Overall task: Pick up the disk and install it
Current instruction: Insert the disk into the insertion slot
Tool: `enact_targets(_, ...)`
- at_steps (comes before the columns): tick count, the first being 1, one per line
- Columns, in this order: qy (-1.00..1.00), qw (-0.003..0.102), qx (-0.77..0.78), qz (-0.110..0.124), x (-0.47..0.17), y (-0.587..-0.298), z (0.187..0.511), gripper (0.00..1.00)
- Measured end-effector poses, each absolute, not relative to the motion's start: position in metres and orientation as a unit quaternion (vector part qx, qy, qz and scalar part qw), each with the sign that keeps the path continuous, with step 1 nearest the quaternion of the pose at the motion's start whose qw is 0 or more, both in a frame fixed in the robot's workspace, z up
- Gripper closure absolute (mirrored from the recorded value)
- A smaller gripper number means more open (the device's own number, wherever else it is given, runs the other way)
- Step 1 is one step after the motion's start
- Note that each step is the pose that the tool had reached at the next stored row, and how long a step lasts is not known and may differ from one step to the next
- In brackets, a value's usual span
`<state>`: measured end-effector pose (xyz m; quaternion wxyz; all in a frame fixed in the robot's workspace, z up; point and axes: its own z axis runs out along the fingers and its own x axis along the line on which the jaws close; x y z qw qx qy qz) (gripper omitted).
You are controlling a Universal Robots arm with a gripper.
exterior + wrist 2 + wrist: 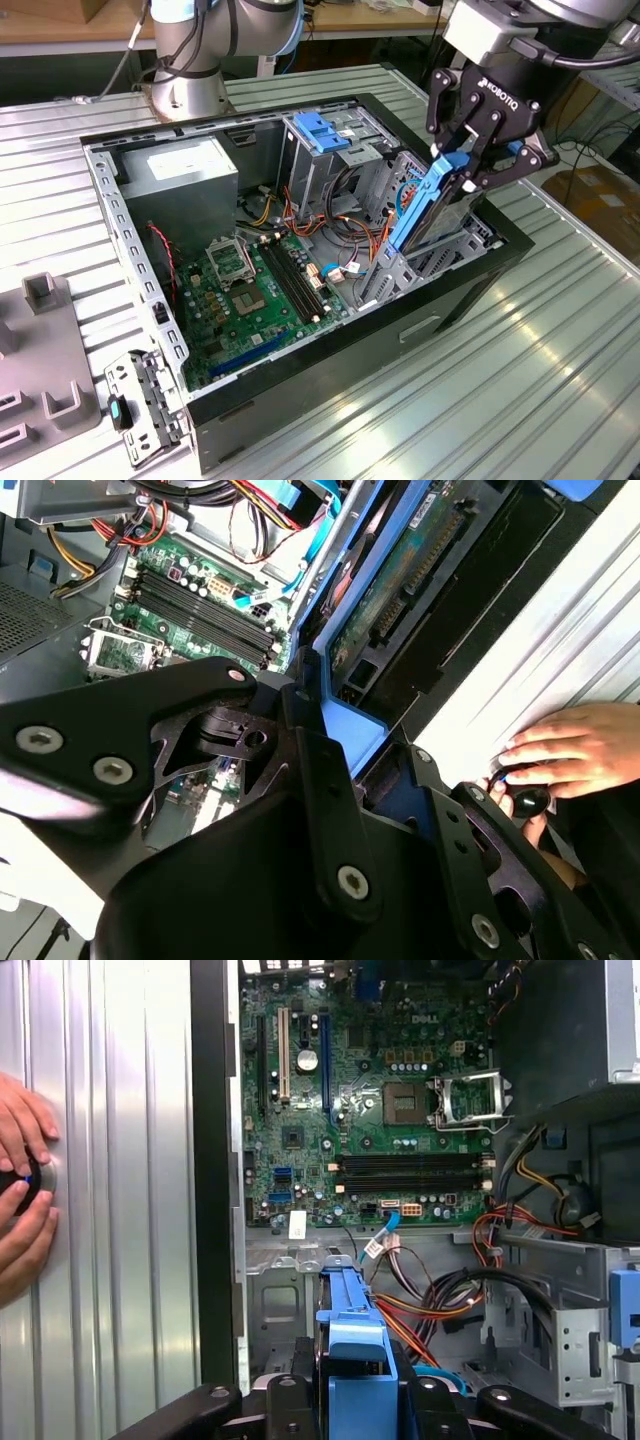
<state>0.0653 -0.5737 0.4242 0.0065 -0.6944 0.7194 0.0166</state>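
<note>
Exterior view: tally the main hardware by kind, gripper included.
disk: 1
gripper: 1, shut on the disk
computer case: 1
motherboard: 1
grey metal box: 1
metal cage with blue top: 1
Total: 6

The blue-railed disk [415, 215] stands steeply tilted, partly inside the case [300, 390].
</note>
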Motion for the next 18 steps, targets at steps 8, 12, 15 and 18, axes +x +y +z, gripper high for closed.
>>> enact_targets(8,0.719,0.007,-0.694,0.017,0.065,-0.574,0.417,0.63)
enact_targets(12,0.719,0.007,-0.694,0.017,0.065,-0.574,0.413,0.63)
enact_targets(15,0.719,0.007,-0.694,0.017,0.065,-0.574,0.410,0.63)
enact_targets(18,0.719,0.007,-0.694,0.017,0.065,-0.574,0.406,0.63)
